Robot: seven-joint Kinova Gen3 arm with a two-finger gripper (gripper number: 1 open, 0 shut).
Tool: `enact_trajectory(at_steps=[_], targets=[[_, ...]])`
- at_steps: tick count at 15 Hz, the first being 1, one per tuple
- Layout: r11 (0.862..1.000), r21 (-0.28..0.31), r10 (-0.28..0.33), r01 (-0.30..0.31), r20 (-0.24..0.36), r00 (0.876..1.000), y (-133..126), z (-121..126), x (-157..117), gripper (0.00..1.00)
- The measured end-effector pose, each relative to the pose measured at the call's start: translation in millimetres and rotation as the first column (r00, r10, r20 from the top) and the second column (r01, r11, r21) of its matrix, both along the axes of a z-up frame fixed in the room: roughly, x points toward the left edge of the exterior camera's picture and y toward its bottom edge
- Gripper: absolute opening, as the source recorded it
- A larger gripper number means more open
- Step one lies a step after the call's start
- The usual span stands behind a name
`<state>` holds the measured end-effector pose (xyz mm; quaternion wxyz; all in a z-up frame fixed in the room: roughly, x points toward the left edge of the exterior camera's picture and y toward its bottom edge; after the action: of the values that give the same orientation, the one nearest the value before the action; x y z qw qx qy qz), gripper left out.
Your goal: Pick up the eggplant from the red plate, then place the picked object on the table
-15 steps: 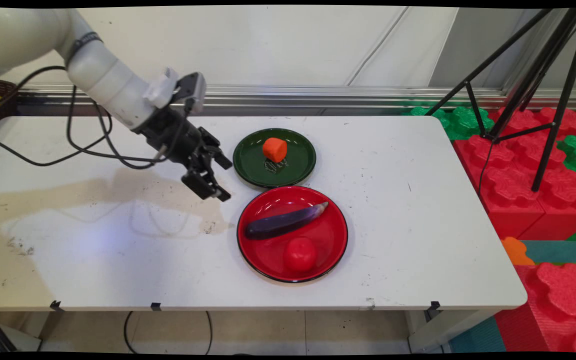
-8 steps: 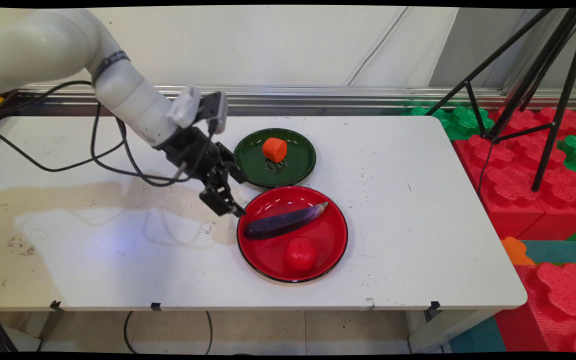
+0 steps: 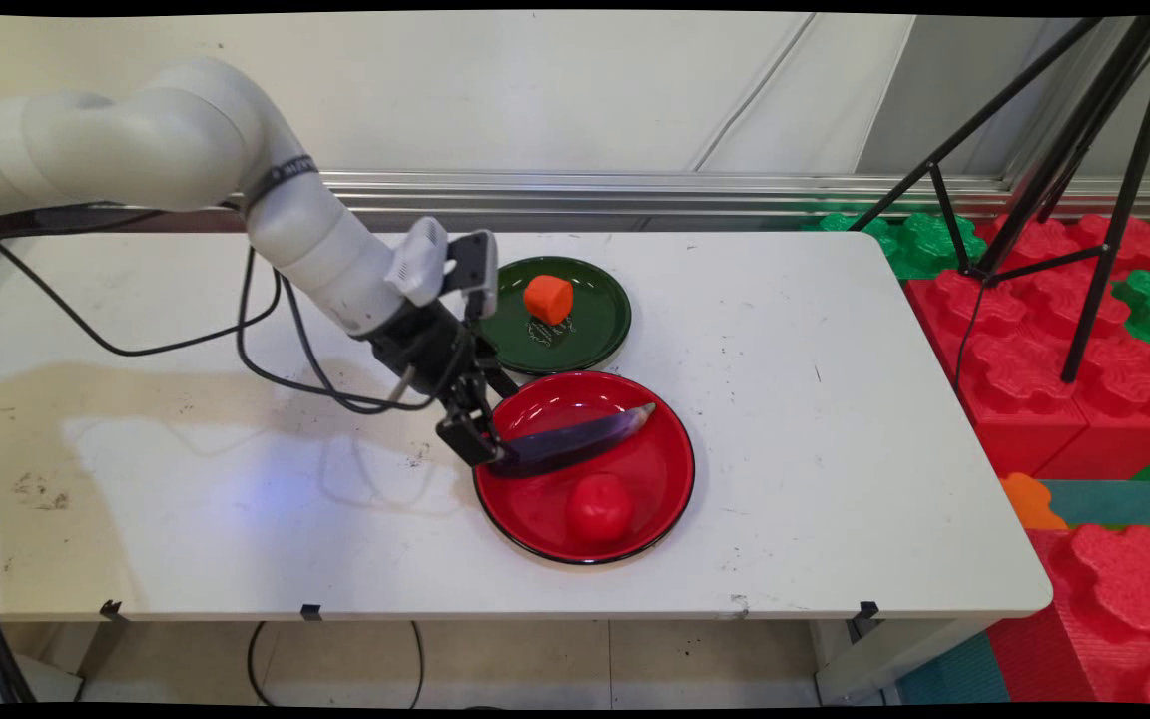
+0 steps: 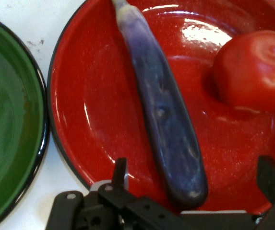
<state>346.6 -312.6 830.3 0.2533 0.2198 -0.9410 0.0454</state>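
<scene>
The tool (image 3: 480,444) hung spread over the thick end of the eggplant (image 4: 168,124), 1 finger either side, not touching. The eggplant lay slantwise in the red plate (image 3: 655,499) on the desk (image 3: 785,419), beside a tomato (image 3: 598,507). It looked light, smooth, likely slippery; mid-body seemed the safest hold.

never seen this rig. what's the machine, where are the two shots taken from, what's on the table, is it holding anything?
It is a white robot arm with a black two-finger pincer. One shot looks down across the white table from a fixed camera; the other comes from a camera on the hand, looking along the pincer.

On the table: a red plate with an eggplant and a tomato, and behind it a green plate with an orange piece.

The pincer is open, one finger on each side of the eggplant's thick end, and holds nothing.
</scene>
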Motion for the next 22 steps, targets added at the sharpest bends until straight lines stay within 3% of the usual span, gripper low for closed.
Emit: enact_trajectory(at_steps=[8,16,17,22], targets=[[1.000,0.011,0.005,-0.005,0.041,0.999,-3.0,-26.9,-20.5,1.00],[1.000,0.001,0.006,-0.006,0.063,0.998,-4.6,-37.5,-29.6,1.00],[1.000,-0.001,0.005,-0.005,0.065,0.998,-4.9,-39.1,-31.1,0.00],[1.000,-0.010,0.007,-0.006,0.068,0.998,-6.0,-41.6,-34.5,0.00]])
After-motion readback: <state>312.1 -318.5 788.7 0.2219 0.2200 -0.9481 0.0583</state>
